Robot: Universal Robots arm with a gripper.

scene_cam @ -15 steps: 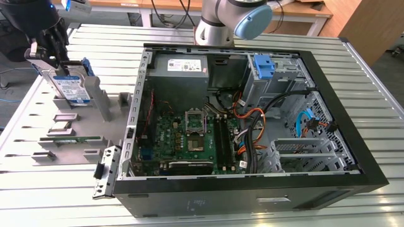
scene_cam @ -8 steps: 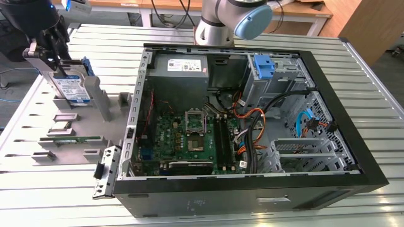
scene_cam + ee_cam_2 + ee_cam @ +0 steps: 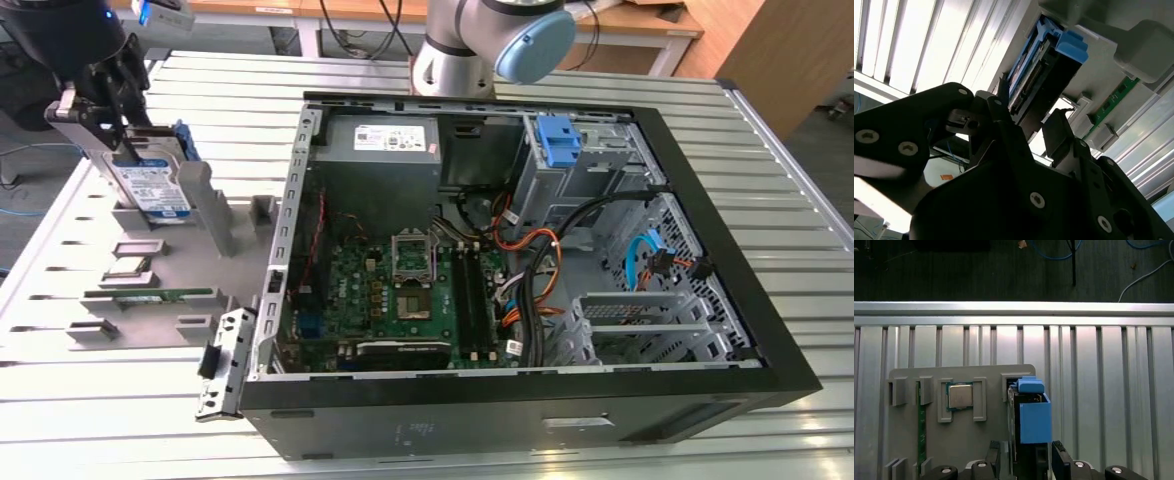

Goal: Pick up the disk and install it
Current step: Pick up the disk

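Note:
The disk (image 3: 147,187) is a silver-grey drive with a white-and-blue label and a blue bracket. It stands on edge in a slot of the grey holder plate (image 3: 200,235) at the exterior view's left, outside the computer case. My gripper (image 3: 118,135) is at the disk's upper end. In the first wrist view the disk (image 3: 1030,422) runs between two dark fingers (image 3: 998,456) that stand apart on either side of it, so my gripper (image 3: 1029,460) is not yet shut on it. The second wrist view shows the disk (image 3: 1029,90) between the fingers (image 3: 1055,131) not yet gripped.
The open computer case (image 3: 747,330) lies at the exterior view's right, with a blue-bracketed drive bay (image 3: 558,140) at its far corner. A processor chip (image 3: 960,396) and a green circuit strip (image 3: 920,425) sit on the holder plate (image 3: 964,440). The arm's base (image 3: 461,45) stands behind the case.

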